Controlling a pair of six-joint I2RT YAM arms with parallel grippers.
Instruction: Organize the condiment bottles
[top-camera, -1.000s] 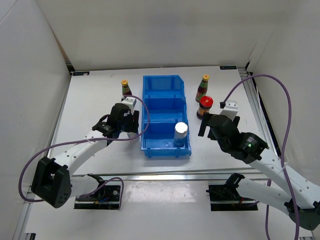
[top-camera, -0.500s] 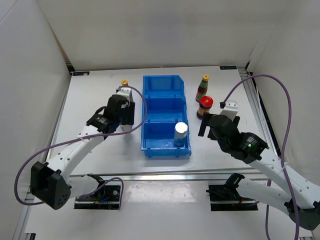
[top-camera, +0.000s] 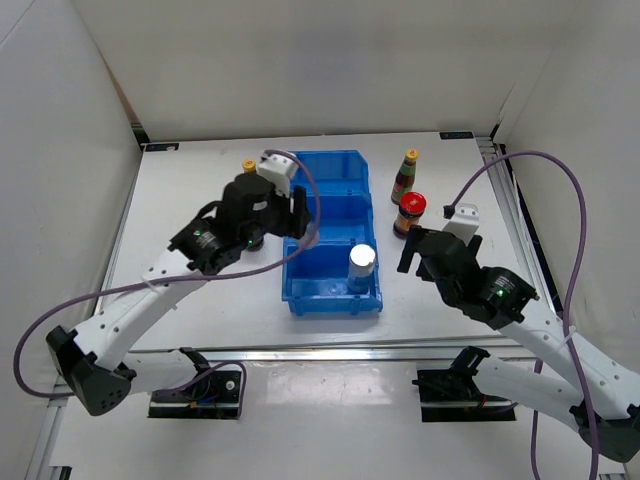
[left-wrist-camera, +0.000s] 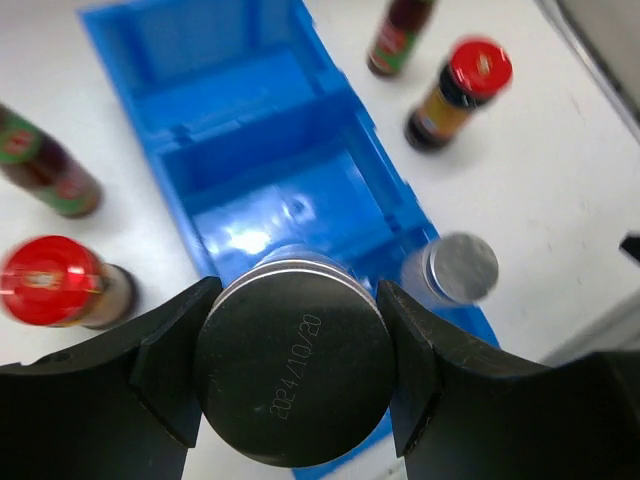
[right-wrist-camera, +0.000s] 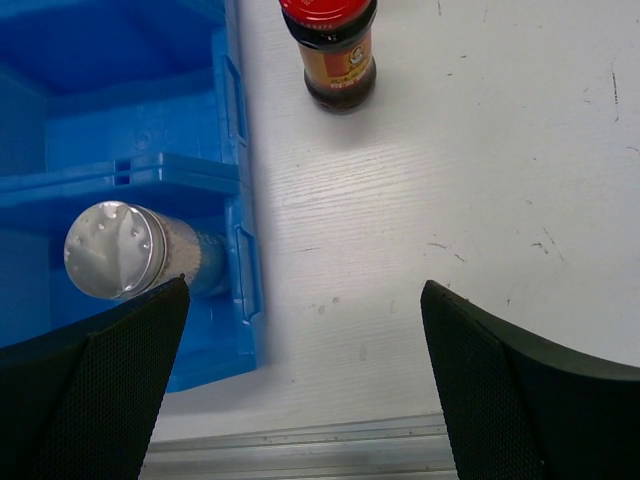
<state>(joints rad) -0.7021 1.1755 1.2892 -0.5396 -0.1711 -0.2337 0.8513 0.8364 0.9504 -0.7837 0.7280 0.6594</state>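
Our left gripper (left-wrist-camera: 293, 330) is clamped across a silver cylinder (left-wrist-camera: 290, 385), one finger on each side of its round body. The wrist camera looks straight onto the flat stamped end, so we judge the long axis to run along that camera's line of sight, down toward the blue bin (top-camera: 322, 154). How far it leans from upright we cannot tell. From above, the gripper hangs over the bin's left wall, about level with the middle compartment. The second silver cylinder (top-camera: 362, 258) stands upright in the near compartment, at about 4 o'clock from the gripper, with free floor at 9 o'clock of it. We judge that the coming move turns on this offset: carry the load toward 4 or 5 o'clock, over the divider, and lower it beside its twin without knocking it. Our right gripper (right-wrist-camera: 305, 290) hovers with its fingers spread wide and nothing between them, over the bare tabletop (right-wrist-camera: 480, 180) at the bin's 3 o'clock side. A red-lidded jar (right-wrist-camera: 338, 50) stands at 12 o'clock of it, so that arm is nearer the jar.
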